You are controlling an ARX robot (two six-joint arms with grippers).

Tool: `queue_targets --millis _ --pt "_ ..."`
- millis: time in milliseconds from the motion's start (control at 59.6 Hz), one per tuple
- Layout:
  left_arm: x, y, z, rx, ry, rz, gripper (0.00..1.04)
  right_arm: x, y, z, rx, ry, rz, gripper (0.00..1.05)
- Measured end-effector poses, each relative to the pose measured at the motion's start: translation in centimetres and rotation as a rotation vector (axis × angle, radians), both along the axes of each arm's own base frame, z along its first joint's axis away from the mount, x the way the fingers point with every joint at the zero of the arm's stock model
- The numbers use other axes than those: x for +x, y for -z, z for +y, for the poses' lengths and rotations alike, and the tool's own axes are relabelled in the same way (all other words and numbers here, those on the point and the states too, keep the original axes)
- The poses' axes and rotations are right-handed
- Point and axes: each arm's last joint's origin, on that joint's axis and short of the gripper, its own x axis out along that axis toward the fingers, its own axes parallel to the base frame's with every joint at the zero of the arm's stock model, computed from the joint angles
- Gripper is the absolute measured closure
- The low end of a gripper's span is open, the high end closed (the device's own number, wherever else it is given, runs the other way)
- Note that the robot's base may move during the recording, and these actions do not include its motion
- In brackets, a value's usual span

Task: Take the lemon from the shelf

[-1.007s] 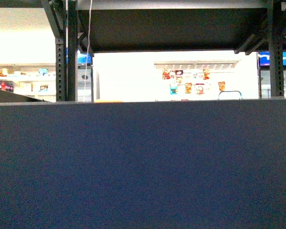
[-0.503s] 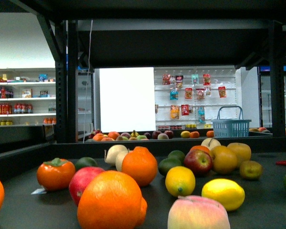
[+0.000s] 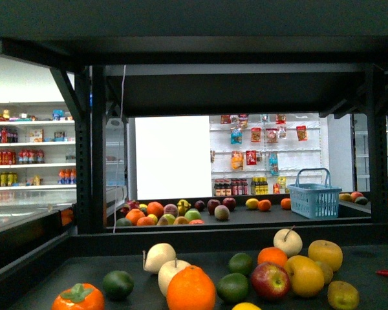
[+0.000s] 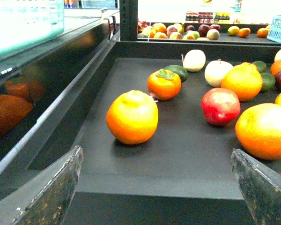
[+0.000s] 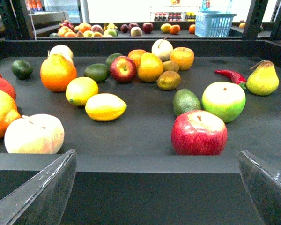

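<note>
Fruit (image 3: 191, 289) is sitting lower in front view than before; lemon (image 5: 105, 107) is lying on the shelf (image 5: 145, 136) ahead of the right gripper (image 5: 157, 152); it and the left gripper (image 4: 156, 151) are gaping wide, empty.

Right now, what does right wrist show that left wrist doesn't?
Right wrist only: the lemon, plus a red chili, a pear and a green apple. Left wrist only: a yellow-orange citrus near the side wall of the shelf, and a reflective counter beside it. A yellow fruit cut by that view's edge can't be identified. Both: the same shelf board with fruit, and the blue basket behind it.
</note>
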Motion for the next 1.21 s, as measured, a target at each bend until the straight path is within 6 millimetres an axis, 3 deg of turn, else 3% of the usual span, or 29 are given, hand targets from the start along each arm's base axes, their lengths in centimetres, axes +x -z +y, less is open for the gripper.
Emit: queue_targets --millis 1208 --pt "0.0 0.0 0.0 0.0 0.0 0.0 0.08 0.0 0.0 0.0 0.0 0.0 0.0 0.02"
